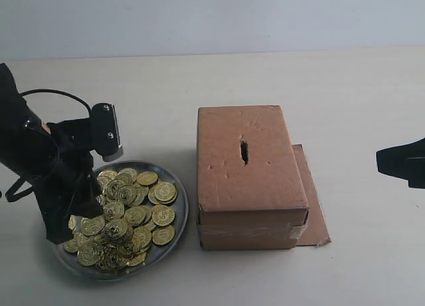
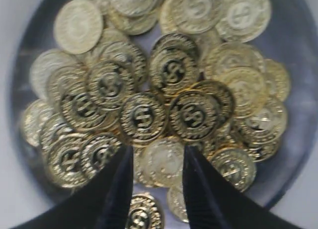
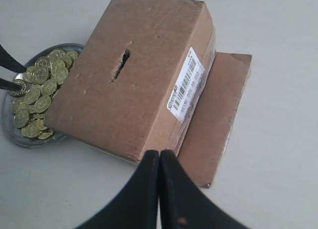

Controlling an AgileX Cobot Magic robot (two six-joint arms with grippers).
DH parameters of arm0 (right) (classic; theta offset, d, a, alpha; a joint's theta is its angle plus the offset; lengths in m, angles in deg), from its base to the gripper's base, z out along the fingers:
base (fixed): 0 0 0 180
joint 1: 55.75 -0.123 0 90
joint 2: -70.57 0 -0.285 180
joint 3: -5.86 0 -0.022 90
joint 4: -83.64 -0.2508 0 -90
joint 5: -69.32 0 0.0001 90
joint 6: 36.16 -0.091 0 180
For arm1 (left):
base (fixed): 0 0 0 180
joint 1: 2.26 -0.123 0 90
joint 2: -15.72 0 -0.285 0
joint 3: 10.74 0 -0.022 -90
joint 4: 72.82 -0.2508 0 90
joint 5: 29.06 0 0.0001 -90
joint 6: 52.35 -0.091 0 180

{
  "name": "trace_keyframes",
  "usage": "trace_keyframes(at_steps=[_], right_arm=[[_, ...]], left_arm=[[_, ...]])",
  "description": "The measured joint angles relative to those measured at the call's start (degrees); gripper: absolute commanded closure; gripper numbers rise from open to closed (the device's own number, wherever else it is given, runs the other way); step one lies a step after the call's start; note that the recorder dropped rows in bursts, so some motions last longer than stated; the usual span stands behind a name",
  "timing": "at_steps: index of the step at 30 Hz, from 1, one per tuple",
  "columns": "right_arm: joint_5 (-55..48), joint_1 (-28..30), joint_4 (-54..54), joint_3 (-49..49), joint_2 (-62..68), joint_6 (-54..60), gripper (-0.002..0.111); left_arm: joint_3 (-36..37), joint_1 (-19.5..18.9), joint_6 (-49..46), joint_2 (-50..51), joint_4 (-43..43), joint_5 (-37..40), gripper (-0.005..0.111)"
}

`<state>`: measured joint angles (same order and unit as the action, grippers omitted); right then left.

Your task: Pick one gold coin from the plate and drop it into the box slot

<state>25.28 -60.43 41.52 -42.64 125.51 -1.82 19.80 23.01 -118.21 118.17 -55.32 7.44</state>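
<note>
The silver-grey plate (image 1: 180, 216) holds a heap of gold coins (image 1: 126, 216) at the front left. My left gripper (image 2: 158, 152) hangs low over the heap, open, its dark fingers either side of a pale gold coin (image 2: 164, 162) without clamping it. In the exterior view the left gripper (image 1: 66, 228) is at the plate's left edge. The brown cardboard box (image 1: 249, 166) stands right of the plate, its slot (image 1: 244, 151) a dark cut in its top. My right gripper (image 3: 159, 153) is shut and empty, held off the box's right side, near the flap (image 3: 216, 114).
The flat cardboard flap (image 1: 312, 206) sticks out along the box's right base. A white barcode label (image 3: 185, 85) is on the box's side wall. Pale tabletop (image 1: 358, 87) surrounds the box and plate. The left arm's cable (image 1: 60, 93) loops above the plate.
</note>
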Motion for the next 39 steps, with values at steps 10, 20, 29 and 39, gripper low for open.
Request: trace_keyframes(at_steps=[10, 20, 29, 39], right_arm=[[-0.28, 0.0, -0.22, 0.0, 0.0, 0.0, 0.108], [-0.42, 0.0, -0.44, 0.0, 0.0, 0.0, 0.108], [-0.42, 0.0, -0.44, 0.0, 0.0, 0.0, 0.108], [-0.42, 0.0, -0.44, 0.0, 0.0, 0.0, 0.108]], left_arm=[[-0.11, 0.0, -9.14, 2.69, 1.23, 1.37, 0.035], [2.94, 0.0, -34.52, 2.69, -1.46, 0.39, 0.043], [5.03, 0.0, -47.17, 2.69, -3.86, -6.84, 0.043], [5.03, 0.0, -51.68, 4.09, -6.37, -9.63, 0.043]])
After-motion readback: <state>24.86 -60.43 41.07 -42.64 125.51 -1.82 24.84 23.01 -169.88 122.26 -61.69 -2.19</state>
